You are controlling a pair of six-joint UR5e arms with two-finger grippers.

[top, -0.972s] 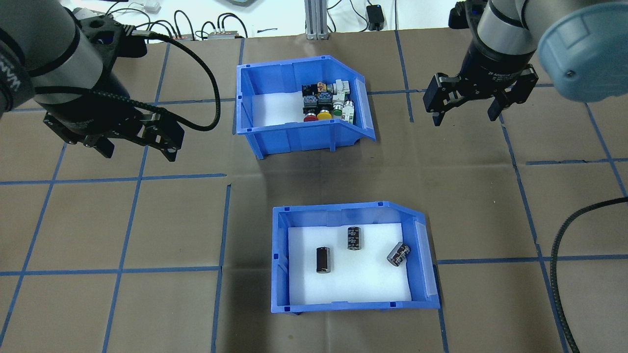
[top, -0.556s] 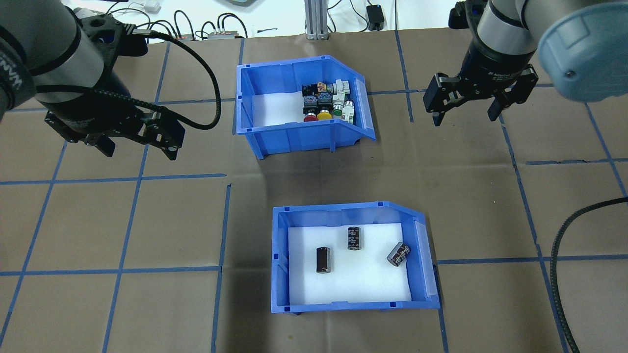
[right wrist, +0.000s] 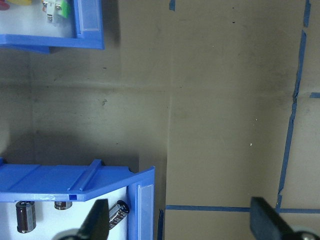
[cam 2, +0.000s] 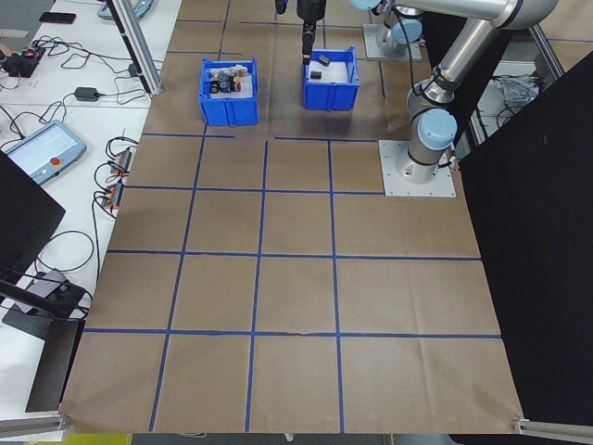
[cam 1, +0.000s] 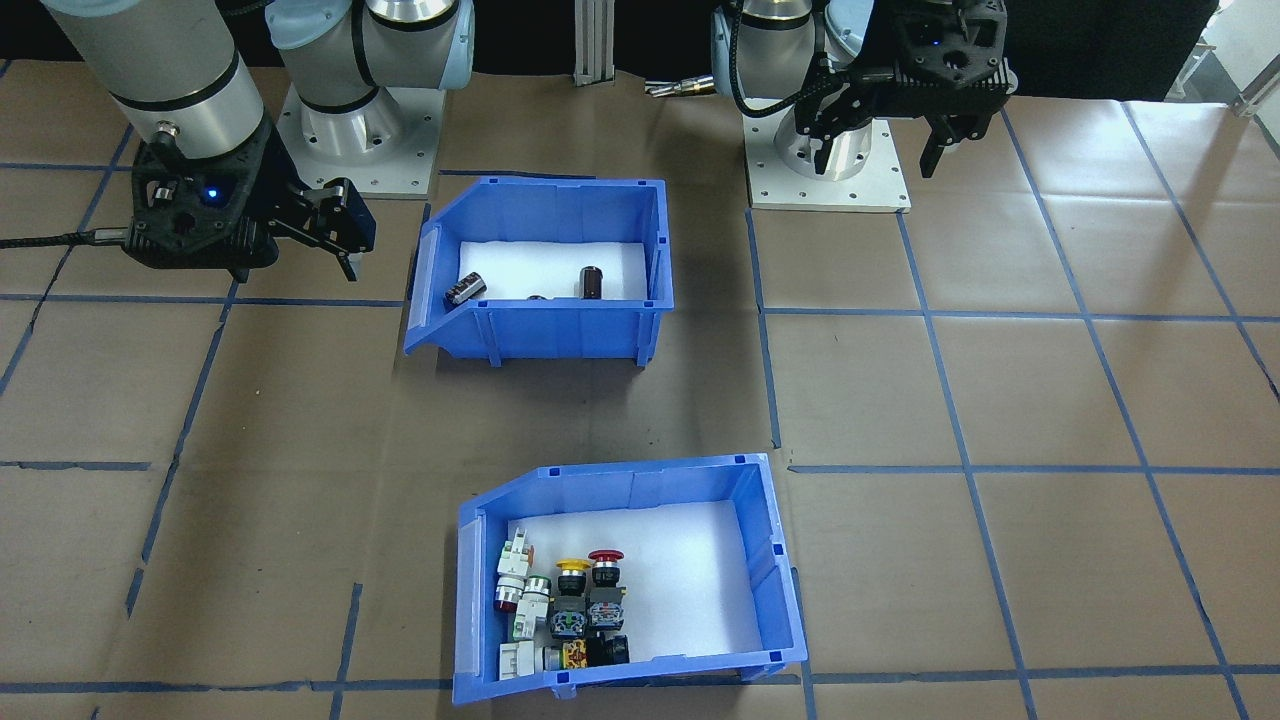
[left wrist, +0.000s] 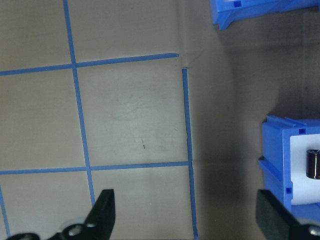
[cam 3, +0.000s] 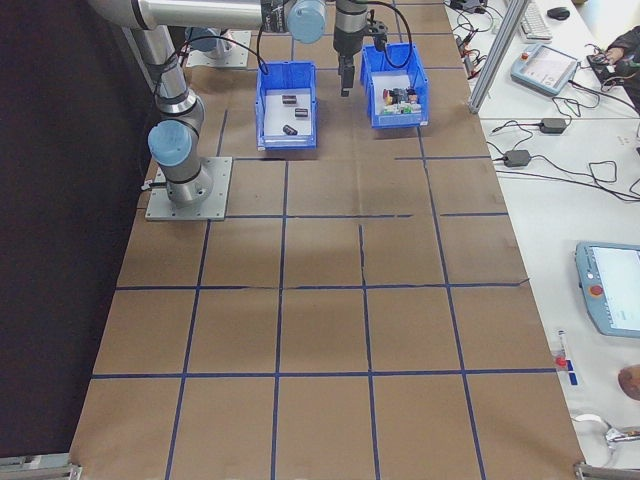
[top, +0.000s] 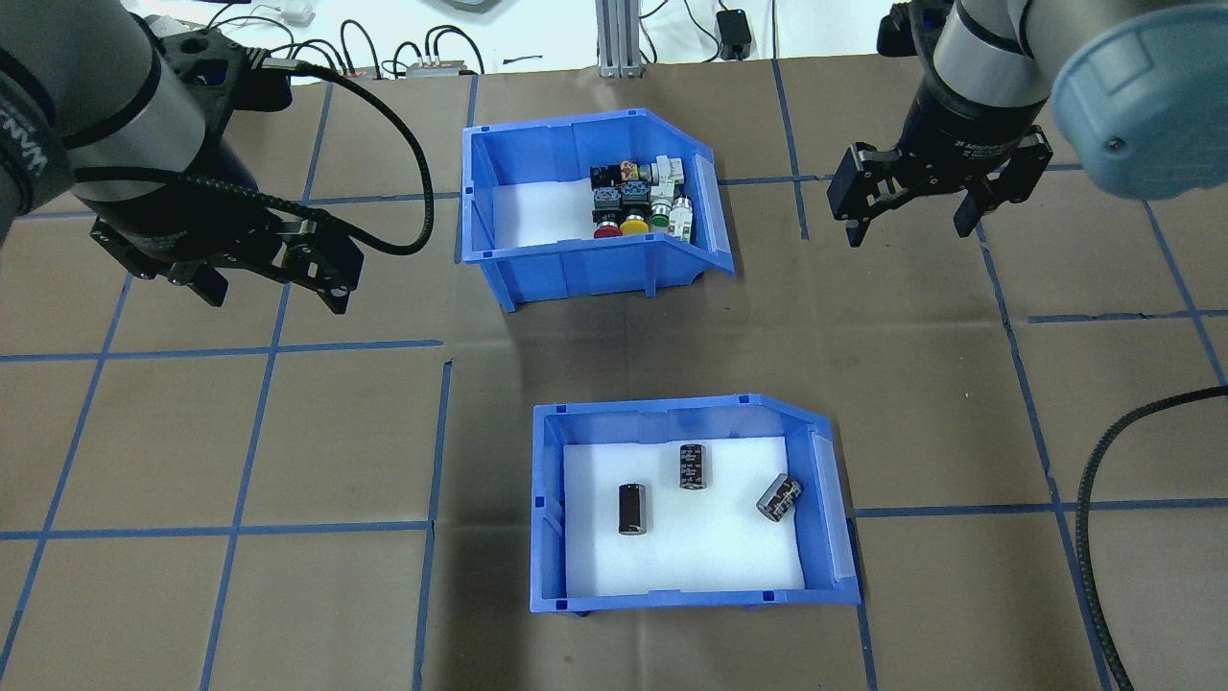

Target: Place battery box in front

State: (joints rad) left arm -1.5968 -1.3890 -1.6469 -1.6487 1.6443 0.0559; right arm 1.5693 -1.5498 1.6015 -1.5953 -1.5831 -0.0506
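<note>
Blue on both counts, your two bins look alike, so pick by contents: the battery box (top: 691, 509) is the one near the robot with three dark cells on white foam, and the switch bin (top: 590, 216) sits beyond it, toward 12 o'clock in the overhead view.

Starting at the left, your left gripper (top: 273, 274) hangs above bare paper with its jaws spread wide and nothing between them. From it the battery box lies toward 4 o'clock, well apart; its wrist camera catches only the box's near corner and one cell at the frame edge.

In the middle, the battery box rests flat on the table, untouched by either arm.

On the right, your right gripper (top: 911, 216) is likewise spread and empty, with the box toward 7 o'clock, also well apart.

You are, I judge, at the approach step, before any grasp. Next you need one gripper brought down over a box wall, then closed.
</note>
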